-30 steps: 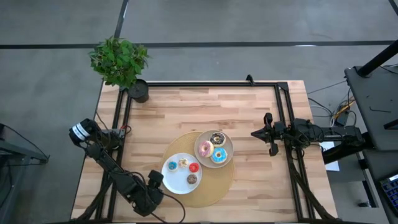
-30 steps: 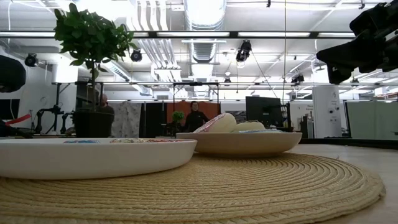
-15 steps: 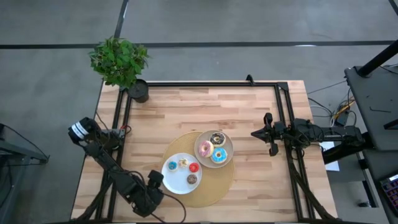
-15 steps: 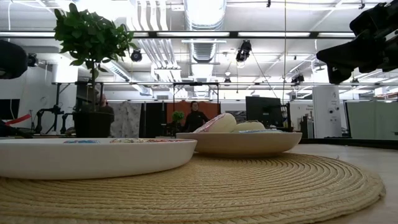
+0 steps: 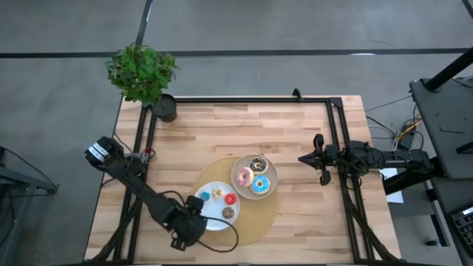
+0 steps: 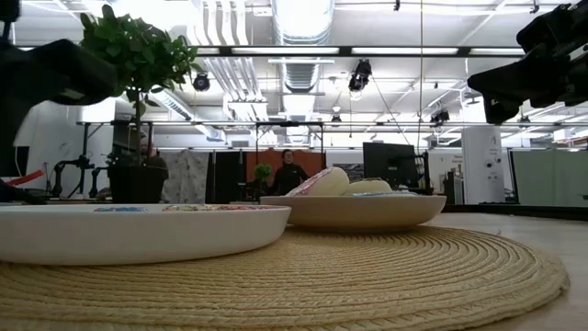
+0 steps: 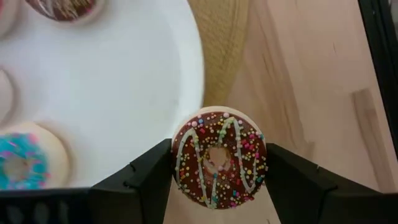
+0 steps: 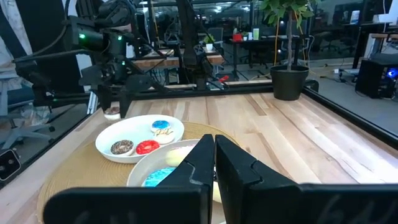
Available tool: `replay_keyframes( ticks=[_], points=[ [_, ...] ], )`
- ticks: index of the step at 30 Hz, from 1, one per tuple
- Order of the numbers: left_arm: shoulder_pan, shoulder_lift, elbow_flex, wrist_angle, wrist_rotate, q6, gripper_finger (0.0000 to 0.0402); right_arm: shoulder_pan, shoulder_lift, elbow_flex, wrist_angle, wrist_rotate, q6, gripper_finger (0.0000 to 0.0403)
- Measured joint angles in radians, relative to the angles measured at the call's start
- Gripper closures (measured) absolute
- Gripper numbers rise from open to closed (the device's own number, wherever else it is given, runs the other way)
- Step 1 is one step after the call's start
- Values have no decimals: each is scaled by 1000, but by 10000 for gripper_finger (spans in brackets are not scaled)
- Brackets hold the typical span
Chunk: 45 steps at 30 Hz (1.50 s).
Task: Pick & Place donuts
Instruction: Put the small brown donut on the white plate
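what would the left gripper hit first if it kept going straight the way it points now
Probably the white plate. The left gripper, jaws closed on a chocolate sprinkled donut, looks down at the plate's rim with the woven mat beside it. Depth is unclear, so rim or mat edge could come first.

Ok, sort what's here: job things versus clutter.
Job: sprinkled chocolate donut, held by left gripper at white plate's rim; four mini donuts on it; three donuts in beige plate.
Clutter: woven mat, potted plant. Right gripper waits, shut, table's right.
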Motion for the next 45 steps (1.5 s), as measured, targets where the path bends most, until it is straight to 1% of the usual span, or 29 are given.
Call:
replay_keyframes(
  ticks=[8,16,20,24,33,45],
  points=[
    [83,0,32,-7,0,64,193,0,0,0,0,0,3,394],
    [180,0,40,-7,-1,127,193,0,0,0,0,0,4,394],
    [210,0,40,-1,-3,145,193,0,0,0,0,0,-1,394],
    [221,0,26,45,-2,148,193,0,0,0,0,0,4,394],
    [223,1,-26,68,-2,147,193,0,0,0,0,0,3,394],
    [227,15,-82,171,-1,126,193,0,0,0,0,0,3,394]
  ],
)
